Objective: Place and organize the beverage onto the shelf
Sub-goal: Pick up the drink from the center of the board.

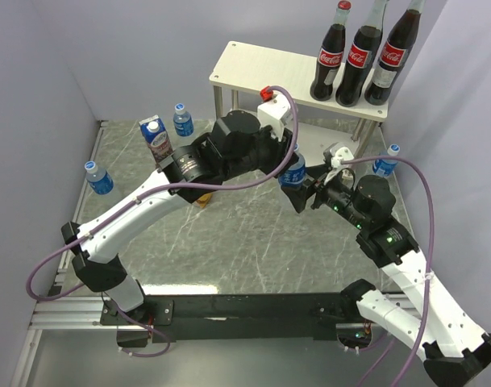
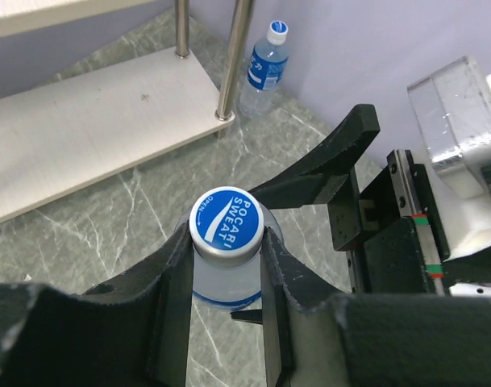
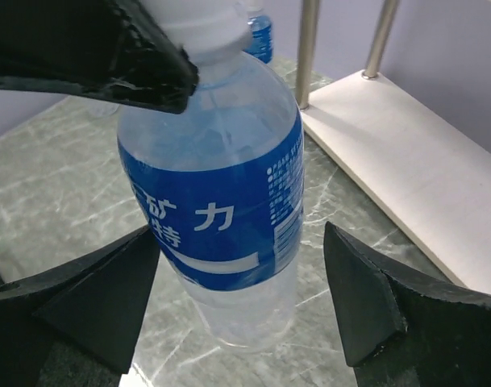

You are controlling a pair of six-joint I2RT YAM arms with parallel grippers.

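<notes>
The left gripper (image 2: 226, 262) is closed tight on the neck of one water bottle (image 3: 221, 185), just under its blue cap, so the bottle hangs upright above the tabletop (image 1: 253, 242), near the middle. I judge it is held so high on the neck in order to leave the body free. The right gripper (image 3: 241, 242) stands wide, with one finger on each side of the label and not touching it. This looks like a handover, because the shelf (image 1: 261, 68) is at about 1 o'clock, on the right arm's side.

Three Coca-Cola bottles (image 1: 358, 60) stand in a row on the top board, at its 3 o'clock end, probably grouped to keep room for the other drinks. The lower board appears bare where it is visible.

There are four water bottles: the held one, one at 9 o'clock (image 1: 99, 178), one at 11 o'clock (image 1: 183, 120) and one at 3 o'clock (image 1: 385, 162) beside a shelf leg. One juice carton (image 1: 156, 139) stands at 10 o'clock. A yellow-orange piece under the left arm may be a second carton; I cannot tell.
</notes>
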